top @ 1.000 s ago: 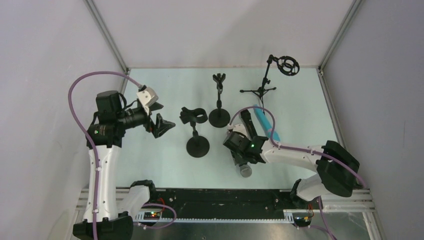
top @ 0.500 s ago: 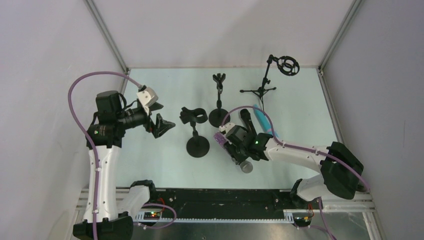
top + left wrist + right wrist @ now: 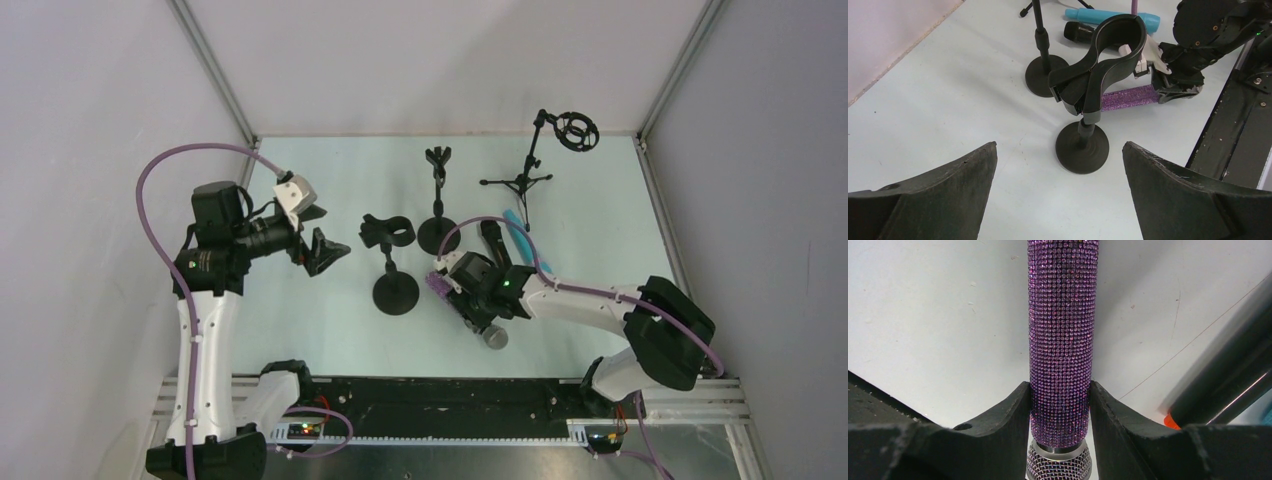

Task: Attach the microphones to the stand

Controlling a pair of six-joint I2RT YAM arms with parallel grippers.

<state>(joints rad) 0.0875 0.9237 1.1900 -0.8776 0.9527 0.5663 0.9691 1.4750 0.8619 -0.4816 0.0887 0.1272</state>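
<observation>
Right wrist view: the right gripper (image 3: 1060, 405) is closed on the purple microphone (image 3: 1063, 330), with its two fingers pressing the glittery body just beside the silver mesh head (image 3: 1058, 465). In the top view this microphone is in the middle part of the table (image 3: 600, 200), toward the near edge, just right of the nearest stand (image 3: 396, 292). The black microphone (image 3: 1228, 385) and the teal microphone (image 3: 1080, 14) lie just behind it. The left gripper (image 3: 318, 232) hangs wide open near the left edge and holds nothing.
</observation>
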